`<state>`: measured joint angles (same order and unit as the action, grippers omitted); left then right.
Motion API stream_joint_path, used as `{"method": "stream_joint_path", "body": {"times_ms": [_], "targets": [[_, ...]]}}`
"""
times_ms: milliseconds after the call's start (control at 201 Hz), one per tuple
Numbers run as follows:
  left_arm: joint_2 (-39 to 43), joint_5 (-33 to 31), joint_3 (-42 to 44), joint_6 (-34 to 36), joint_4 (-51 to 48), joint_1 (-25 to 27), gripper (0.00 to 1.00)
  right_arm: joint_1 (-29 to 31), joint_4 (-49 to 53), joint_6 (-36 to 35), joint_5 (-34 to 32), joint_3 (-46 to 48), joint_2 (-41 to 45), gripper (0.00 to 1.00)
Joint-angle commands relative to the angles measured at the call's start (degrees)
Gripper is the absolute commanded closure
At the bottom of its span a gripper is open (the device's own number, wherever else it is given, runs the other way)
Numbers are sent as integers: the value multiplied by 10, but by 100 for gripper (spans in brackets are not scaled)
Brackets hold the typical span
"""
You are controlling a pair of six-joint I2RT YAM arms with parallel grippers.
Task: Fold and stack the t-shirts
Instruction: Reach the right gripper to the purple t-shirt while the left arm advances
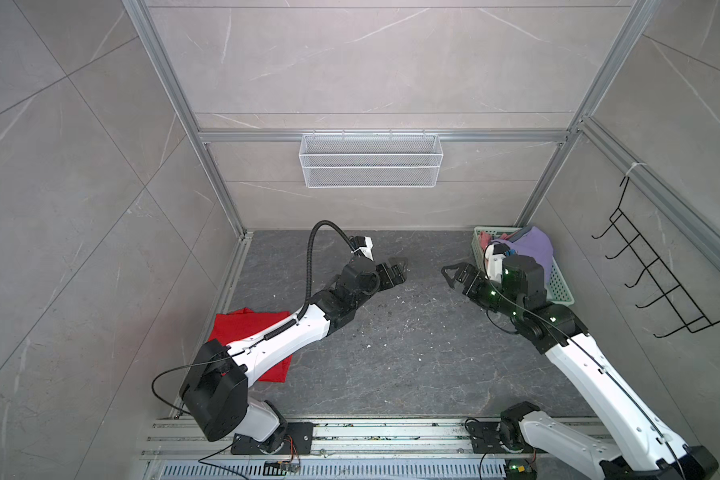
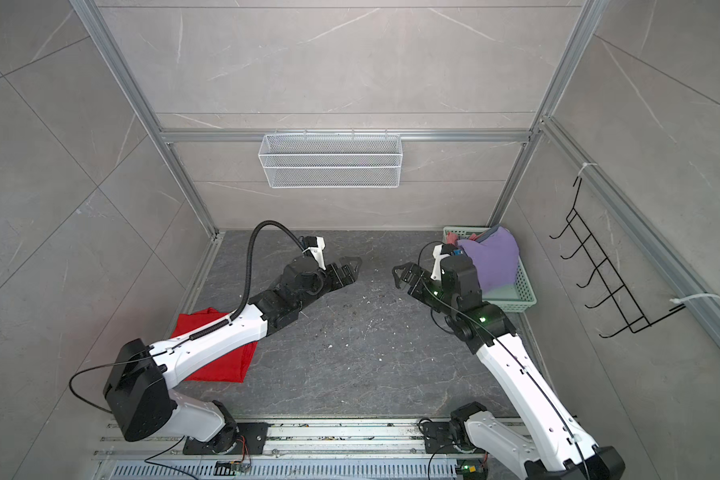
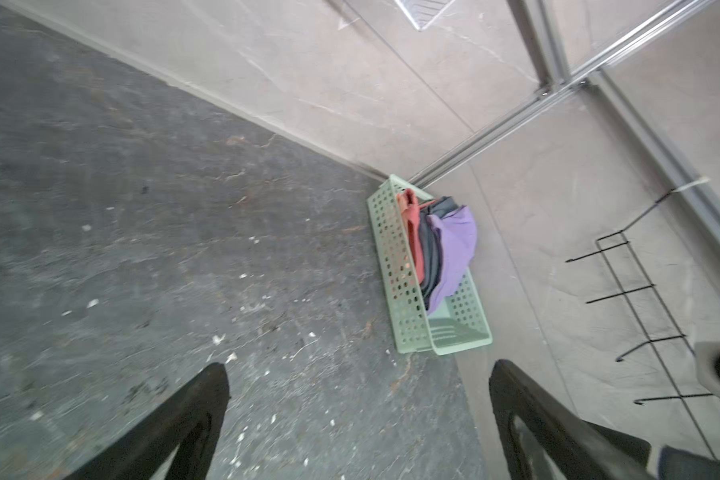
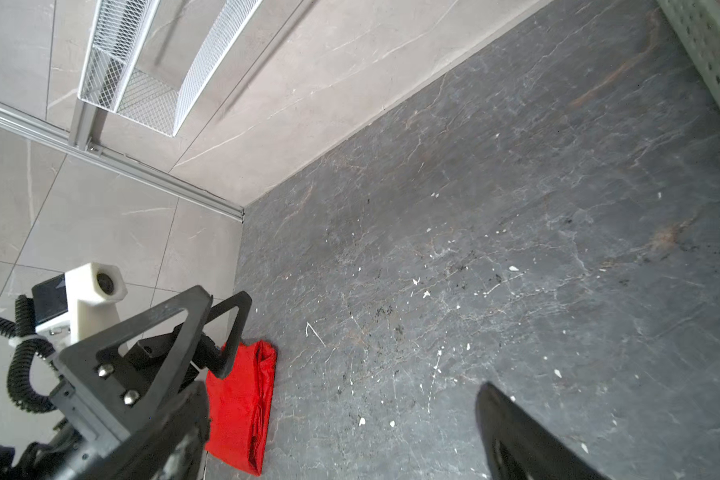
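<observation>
A folded bright red t-shirt (image 1: 242,328) (image 2: 221,365) (image 4: 242,407) lies flat at the front left, partly under my left arm. At the back right stands a mint-green basket (image 1: 562,295) (image 2: 520,297) (image 3: 391,249). It holds a lilac-purple t-shirt (image 1: 535,249) (image 2: 495,257) (image 3: 454,245), a slate-blue one (image 3: 431,249) and a salmon-pink one (image 3: 412,232), all bunched. My left gripper (image 1: 395,268) (image 2: 348,266) (image 3: 360,368) hovers open and empty over mid-table. My right gripper (image 1: 449,276) (image 2: 400,276) (image 4: 341,399) faces it, open and empty, just left of the basket.
The dark stone tabletop (image 1: 391,353) is flecked with white specks. A white wire-mesh basket (image 1: 371,160) hangs on the back wall. A black wire hook rack (image 1: 657,270) juts from the right wall. Aluminium rails (image 1: 350,432) run along the front edge.
</observation>
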<state>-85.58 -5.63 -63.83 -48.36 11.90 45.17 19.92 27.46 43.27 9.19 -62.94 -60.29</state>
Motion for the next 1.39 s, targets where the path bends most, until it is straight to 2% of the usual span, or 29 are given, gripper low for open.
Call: {"method": "stream_joint_path", "body": {"times_ms": [0,114,199,284,383,498,558,592,677,747,896,991,1155,1254,1389], "targets": [[-14,49,-13,-12,82,-4,0,-3,53,-16,-36,-24,-37,0],[-13,44,-8,-13,94,-5,0,-34,-17,-40,-90,-13,-53,1],[-20,14,-47,-25,0,-3,0,-63,-60,-83,-146,-26,-80,0],[-34,6,-94,-24,-82,0,0,-98,-60,-128,-180,-80,-141,1],[-43,14,-103,-37,-79,5,0,-139,-51,-175,-194,-149,-222,3],[-26,7,-97,-54,-108,5,0,-194,-76,-202,-181,-191,-295,3],[-17,14,-82,-36,-71,4,0,-223,-77,-207,-174,-219,-334,3],[-18,2,-95,-32,-91,2,0,-238,-77,-213,-164,-234,-356,4],[-44,-7,-156,9,-168,-2,0,-275,-86,-213,-132,-263,-401,7],[-80,11,-214,51,-206,-2,0,-302,-100,-213,-101,-279,-429,8],[-208,100,-387,145,-284,-1,0,-339,-81,-222,-62,-325,-483,11],[-295,152,-493,171,-312,-1,0,-354,-84,-231,-23,-335,-504,13],[-404,222,-618,165,-310,0,0,-359,-81,-250,10,-343,-524,18],[-436,238,-643,152,-298,2,0,-359,-76,-261,26,-343,-535,20],[-444,239,-637,136,-283,5,0,-359,-76,-268,28,-340,-546,25]]}}
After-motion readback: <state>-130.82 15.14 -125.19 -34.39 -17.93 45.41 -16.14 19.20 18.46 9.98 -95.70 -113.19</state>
